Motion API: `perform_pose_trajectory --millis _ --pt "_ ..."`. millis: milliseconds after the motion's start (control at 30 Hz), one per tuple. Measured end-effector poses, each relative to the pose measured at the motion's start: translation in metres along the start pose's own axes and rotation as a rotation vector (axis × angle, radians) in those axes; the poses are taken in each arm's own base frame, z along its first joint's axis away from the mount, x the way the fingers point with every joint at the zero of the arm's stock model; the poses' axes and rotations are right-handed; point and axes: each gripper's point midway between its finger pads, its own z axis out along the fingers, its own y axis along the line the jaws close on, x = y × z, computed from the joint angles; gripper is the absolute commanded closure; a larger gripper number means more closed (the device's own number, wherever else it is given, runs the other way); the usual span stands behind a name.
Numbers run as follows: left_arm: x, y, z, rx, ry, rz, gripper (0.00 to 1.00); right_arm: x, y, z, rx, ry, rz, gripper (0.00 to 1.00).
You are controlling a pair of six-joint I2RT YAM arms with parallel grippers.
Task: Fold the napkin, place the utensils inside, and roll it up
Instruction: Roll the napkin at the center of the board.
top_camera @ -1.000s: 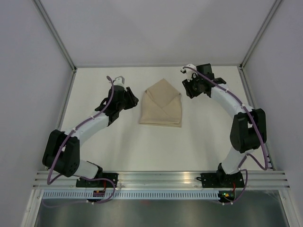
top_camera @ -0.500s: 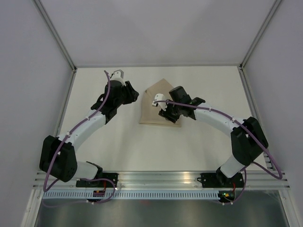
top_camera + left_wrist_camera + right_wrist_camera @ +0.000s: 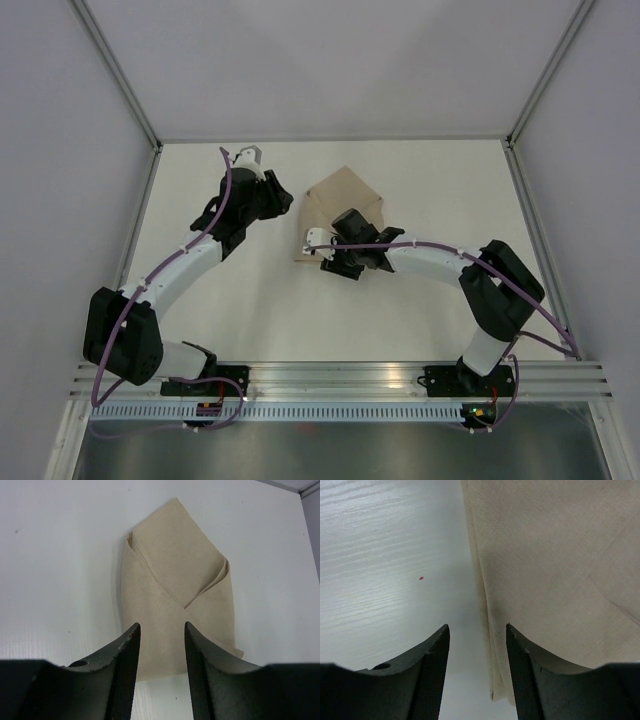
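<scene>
Napkin [image 3: 348,200] lay flat on white table [image 3: 430,300], centre-far area. It was folded to an envelope shape: point toward far wall, two flaps meeting in a V on top. Left wrist cam showed the same folds on napkin [image 3: 175,575]; cloth plain beige, edges slightly doubled at both side corners.

Right gripper [image 3: 314,239] sat at napkin's near edge, w/ arm lying across near edge of cloth from the right side. Right wrist cam: fingers apart, nothing held. Gripper [image 3: 476,632] straddled the cloth's edge, one finger [image 3: 432,670] over bare table, the other over the napkin [image 3: 555,565]. Contact w/ cloth could not be told. Small red speck [image 3: 421,578] on table beside that edge.

Left gripper [image 3: 250,155] was to the left of napkin, nearer far-left part of table, clear of cloth. Left wrist cam: gripper [image 3: 160,630] w/ jaws apart and empty, napkin in view beyond the tips.
</scene>
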Motion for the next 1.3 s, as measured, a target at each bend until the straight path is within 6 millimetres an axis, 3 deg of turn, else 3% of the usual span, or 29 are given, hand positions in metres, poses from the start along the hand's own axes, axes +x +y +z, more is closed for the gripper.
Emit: perform_pose_trajectory --millis 200,867,1200,1300 --pt "-0.003 -0.005 0.0 0.022 0.002 0.005 0.53 0.006 -0.001 0.012 0.029 0.031 -0.009 0.43" --pt "-0.003 -0.013 0.007 0.054 0.027 0.008 0.54 0.014 -0.012 0.016 0.086 0.068 -0.013 0.42" --pt "-0.001 -0.015 0.006 0.069 0.038 0.008 0.54 0.028 -0.015 0.024 0.074 0.087 -0.004 0.45" --pt "-0.002 -0.018 0.007 0.087 0.029 0.012 0.54 0.031 -0.017 0.025 0.067 0.082 0.003 0.51"
